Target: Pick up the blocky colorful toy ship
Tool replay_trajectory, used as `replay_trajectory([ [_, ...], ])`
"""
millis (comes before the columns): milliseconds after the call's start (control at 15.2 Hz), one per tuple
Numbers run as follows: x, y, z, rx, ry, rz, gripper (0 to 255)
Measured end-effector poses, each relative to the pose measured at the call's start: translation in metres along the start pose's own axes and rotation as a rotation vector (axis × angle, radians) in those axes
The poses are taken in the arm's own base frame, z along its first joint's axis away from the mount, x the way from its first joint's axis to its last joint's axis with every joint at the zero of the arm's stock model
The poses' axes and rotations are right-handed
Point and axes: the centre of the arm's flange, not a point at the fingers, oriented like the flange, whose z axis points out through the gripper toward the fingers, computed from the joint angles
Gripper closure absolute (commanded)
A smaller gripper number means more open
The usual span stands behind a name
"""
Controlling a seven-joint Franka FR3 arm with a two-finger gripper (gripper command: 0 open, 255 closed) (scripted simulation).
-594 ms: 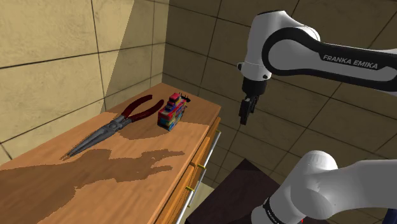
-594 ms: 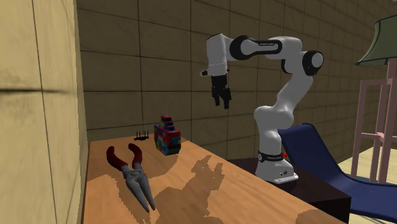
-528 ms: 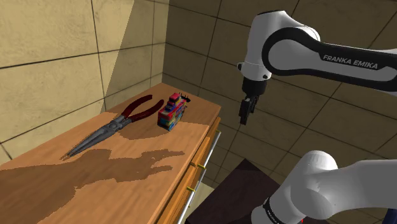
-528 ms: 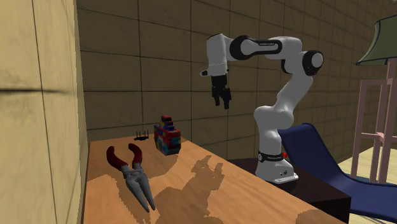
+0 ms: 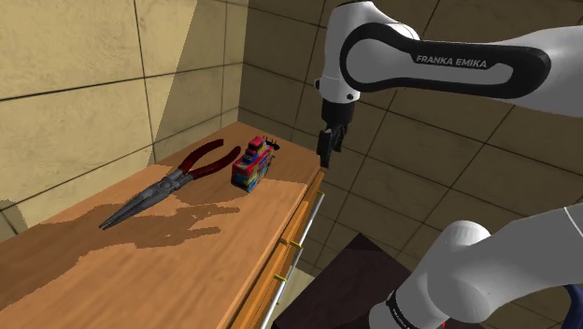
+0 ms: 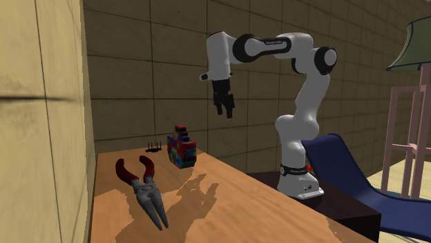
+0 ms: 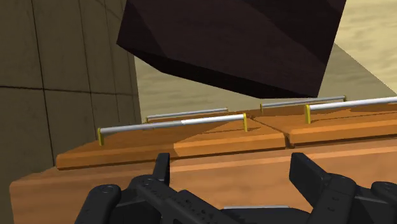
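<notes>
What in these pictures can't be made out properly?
Small black spiky thing behind the multicoloured blocky toy ship, second exterior view: too small to identify.
Green lampshade, same view: cut off by the right edge.
Drawer contents, wrist view: hidden behind wooden drawer fronts.

— Walls around me?
— Large tan tiles, meeting in a corner behind my counter. A bright band lights the wall at the shoulder view's left.
— Counter front?
— Wooden drawers; metal bar handles on yellow posts.
— Other furniture?
— One blue chair, pink frame, green lampshade.
</notes>
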Motion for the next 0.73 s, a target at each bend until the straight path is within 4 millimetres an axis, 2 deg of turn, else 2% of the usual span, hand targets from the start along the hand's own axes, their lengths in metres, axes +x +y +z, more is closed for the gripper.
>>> replay_trajectory([
  [726, 0.134, -0.022, -0.035, -0.006, 0.03, -0.088, 0],
])
